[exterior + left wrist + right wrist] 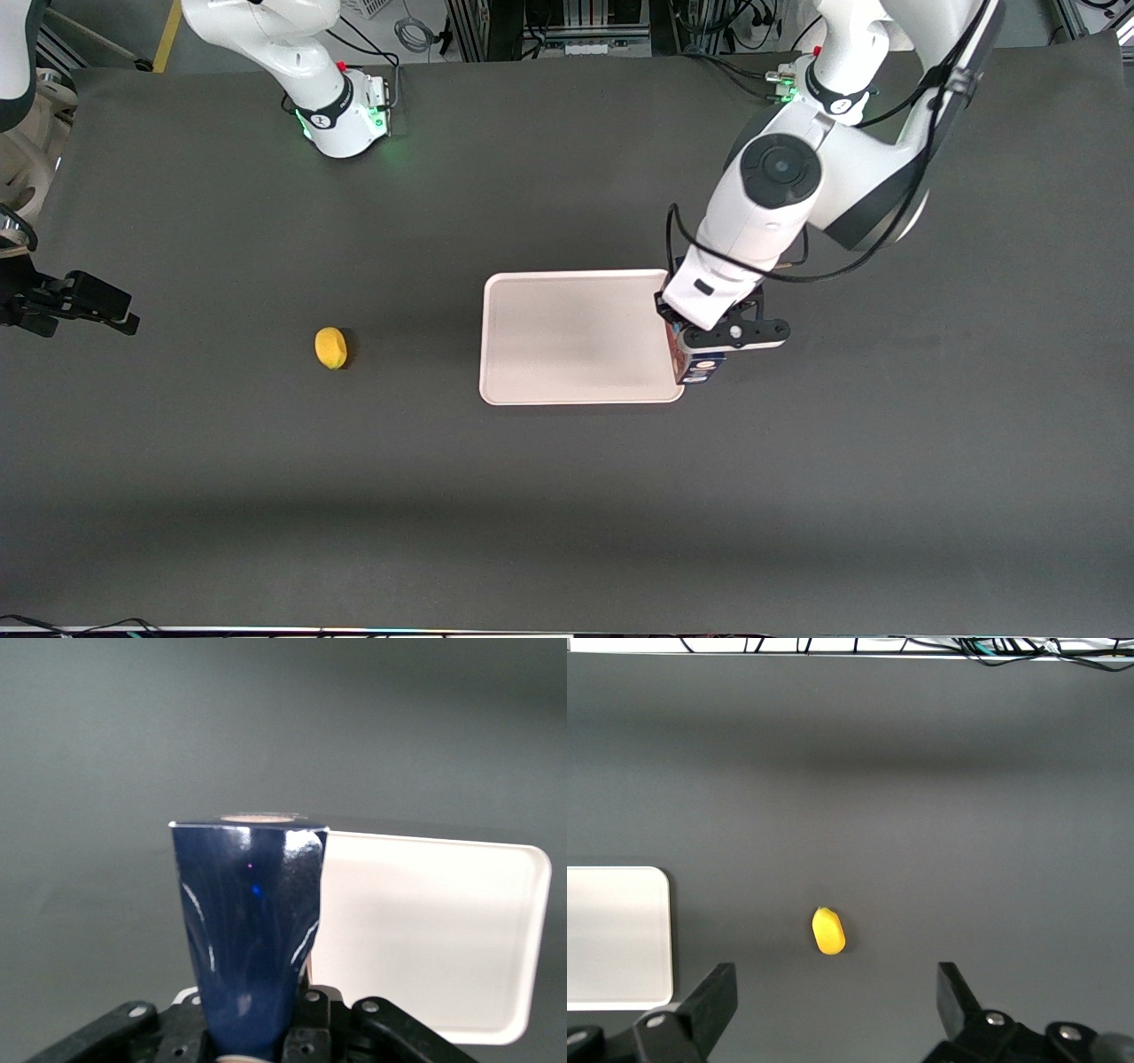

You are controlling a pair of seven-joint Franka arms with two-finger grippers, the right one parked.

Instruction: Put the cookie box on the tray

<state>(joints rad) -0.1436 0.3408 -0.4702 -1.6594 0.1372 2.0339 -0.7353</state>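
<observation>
My left gripper (700,350) is shut on the cookie box (697,365), a dark navy carton with a red-brown side, and holds it upright. The box hangs at the tray's (567,337) edge toward the working arm's end, by the corner nearer the front camera. In the left wrist view the navy box (248,939) stands clamped between the jaws of the gripper (252,1041), with the pale pinkish-white tray (425,930) beside it and below. The tray's inside is bare.
A small yellow rounded object (330,347) lies on the dark table toward the parked arm's end, well apart from the tray; it also shows in the right wrist view (828,931). A corner of the tray (616,935) shows there too.
</observation>
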